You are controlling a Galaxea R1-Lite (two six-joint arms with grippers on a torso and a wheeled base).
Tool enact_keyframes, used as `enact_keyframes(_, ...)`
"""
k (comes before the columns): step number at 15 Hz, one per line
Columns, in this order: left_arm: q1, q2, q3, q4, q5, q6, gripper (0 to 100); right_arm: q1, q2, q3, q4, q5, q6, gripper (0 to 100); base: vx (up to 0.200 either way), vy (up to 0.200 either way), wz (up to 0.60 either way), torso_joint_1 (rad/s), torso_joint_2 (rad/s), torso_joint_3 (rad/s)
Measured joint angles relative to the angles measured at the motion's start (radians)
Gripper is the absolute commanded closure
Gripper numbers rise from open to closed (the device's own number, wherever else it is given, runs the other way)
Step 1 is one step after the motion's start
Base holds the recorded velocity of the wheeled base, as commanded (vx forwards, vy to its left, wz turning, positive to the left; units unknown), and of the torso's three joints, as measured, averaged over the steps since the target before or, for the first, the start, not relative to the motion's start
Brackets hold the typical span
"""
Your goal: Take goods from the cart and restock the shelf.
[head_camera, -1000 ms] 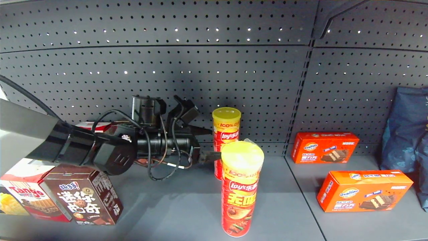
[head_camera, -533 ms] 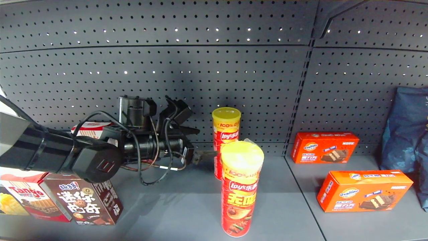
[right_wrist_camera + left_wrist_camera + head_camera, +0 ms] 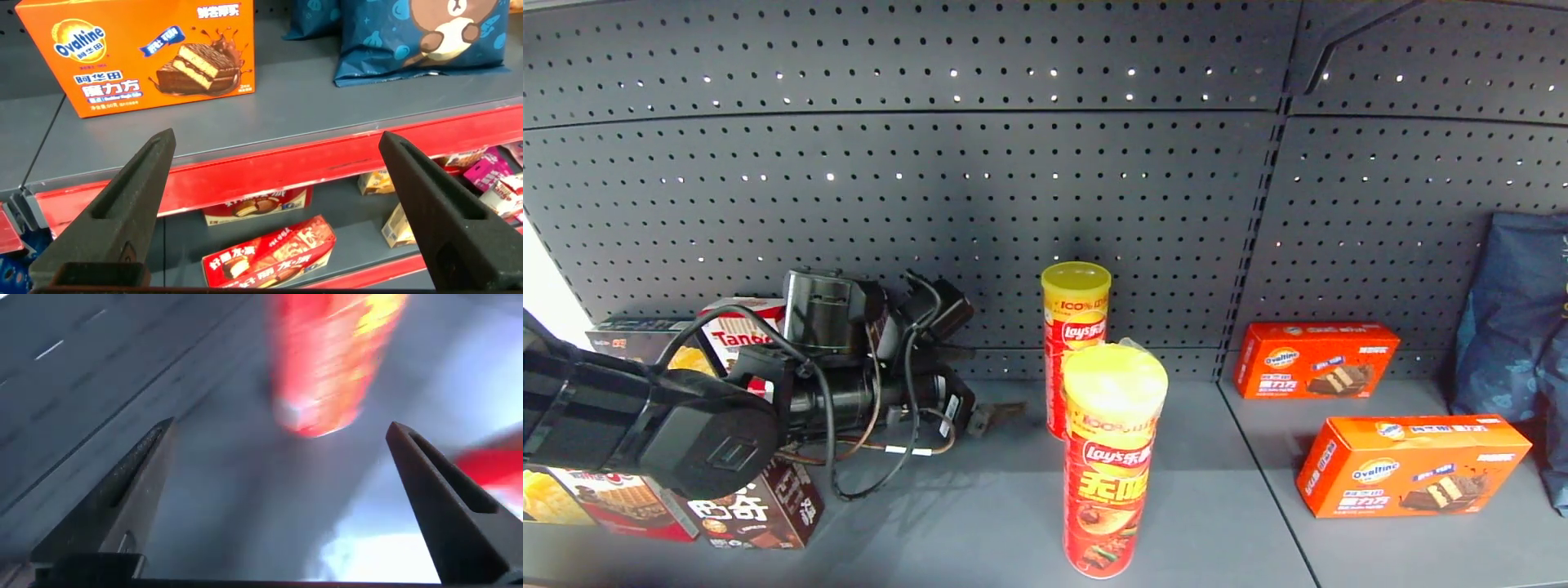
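Left gripper (image 3: 1001, 407) gapes empty, left of the glossy cylindrical rear chip can (image 3: 1076, 327); the wrist view adds the right gripper (image 3: 274, 139), equally spread and empty, facing an orange cardboard box (image 3: 139, 53).

The left arm (image 3: 613, 412) is a thick matte-black tube ending in a blocky joint housing with a small square marking. Black cables (image 3: 832, 469) and thin reddish wires loop around the wrist beneath a black cylindrical module (image 3: 821, 302). The left gripper (image 3: 282, 423) and right gripper (image 3: 276, 133) each carry two dark, wedge-shaped fingers (image 3: 122, 204).
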Motion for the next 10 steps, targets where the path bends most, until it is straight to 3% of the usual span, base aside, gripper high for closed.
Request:
enact_keyframes(7,-0.049,0.056,-0.046,0.000,0.206,0.001,0,0.000,0.000,0.000,0.000,0.000,0.000,0,0.000,0.000,0.00,0.000,0.00,0.000)
enact_keyframes(10,-0.065,0.091,-0.082,0.000,0.221,-0.002,0,0.000,0.000,0.000,0.000,0.000,0.000,0,0.000,0.000,0.00,0.000,0.00,0.000)
